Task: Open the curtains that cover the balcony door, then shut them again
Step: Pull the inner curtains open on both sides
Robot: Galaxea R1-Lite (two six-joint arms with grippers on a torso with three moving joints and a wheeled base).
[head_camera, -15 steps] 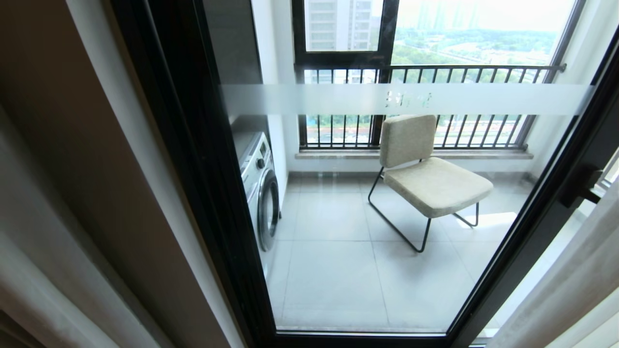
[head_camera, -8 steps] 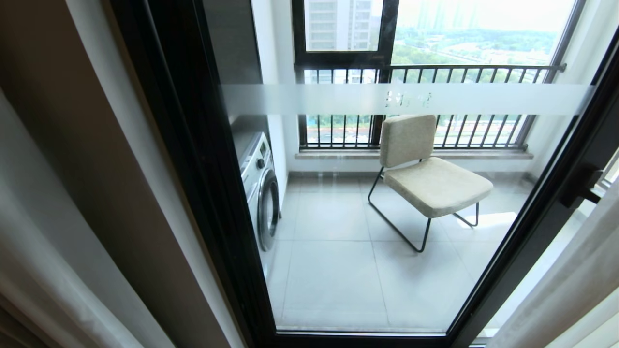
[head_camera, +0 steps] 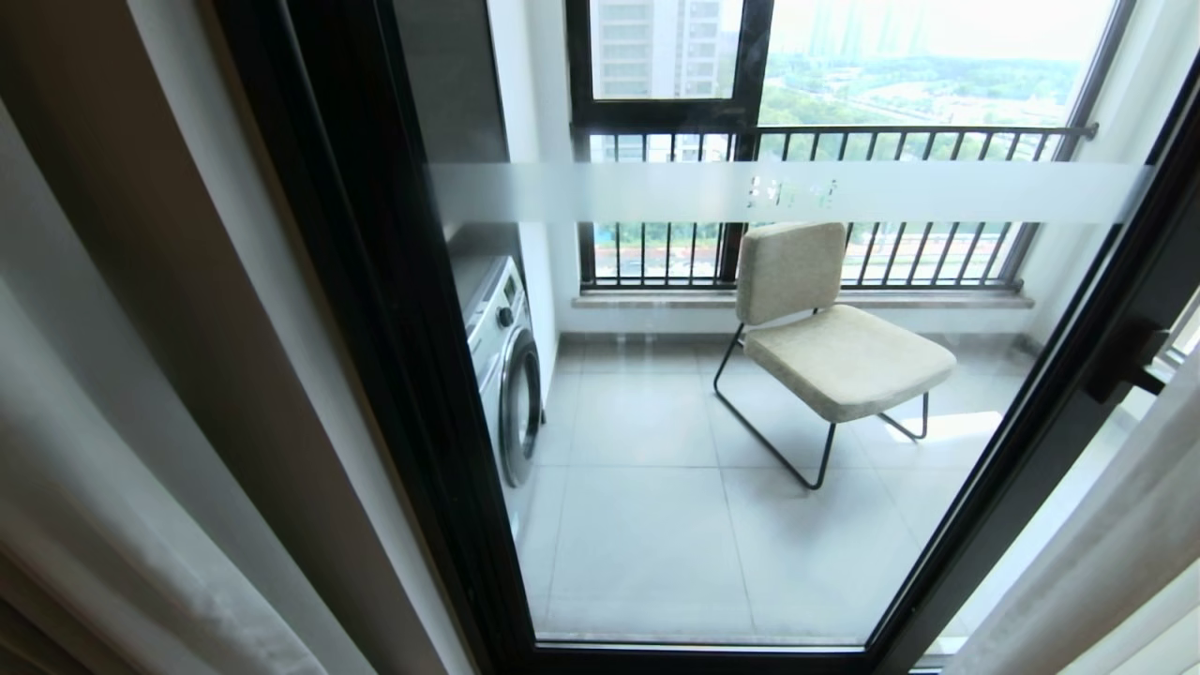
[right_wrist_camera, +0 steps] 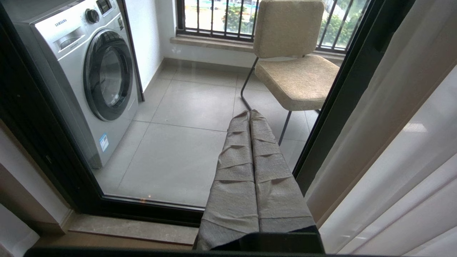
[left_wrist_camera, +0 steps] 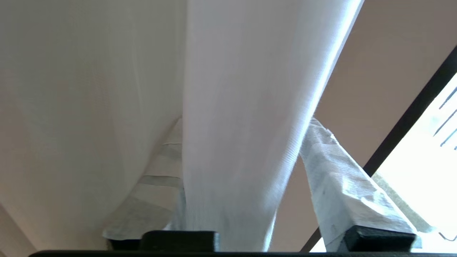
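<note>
The balcony door (head_camera: pixel 375 328) is a black-framed glass panel with a frosted band (head_camera: pixel 600 192), and it stands uncovered in the head view. White sheer curtains hang at both sides, the left one (head_camera: pixel 84 469) and the right one (head_camera: pixel 1106 562). Neither arm shows in the head view. In the left wrist view my left gripper (left_wrist_camera: pixel 246 121) is open. A fold of the sheer curtain (left_wrist_camera: pixel 250 71) hangs between its cloth-wrapped fingers (left_wrist_camera: pixel 339 171), with a gap on one side. My right gripper (right_wrist_camera: pixel 249 112) is shut and empty, pointing at the lower glass beside the right sheer (right_wrist_camera: pixel 403 160).
Behind the glass stand a washing machine (head_camera: pixel 502 375), a beige chair (head_camera: pixel 825 337) on a tiled floor, and a barred window (head_camera: pixel 844 141). A black door handle (head_camera: pixel 1125 361) sticks out of the frame on the right. A stone sill (right_wrist_camera: pixel 135 228) runs below the door.
The left sheer curtain has swung further into the head view, its edge climbing up and to the right. The door, the chair and the right curtain stay as they were.
</note>
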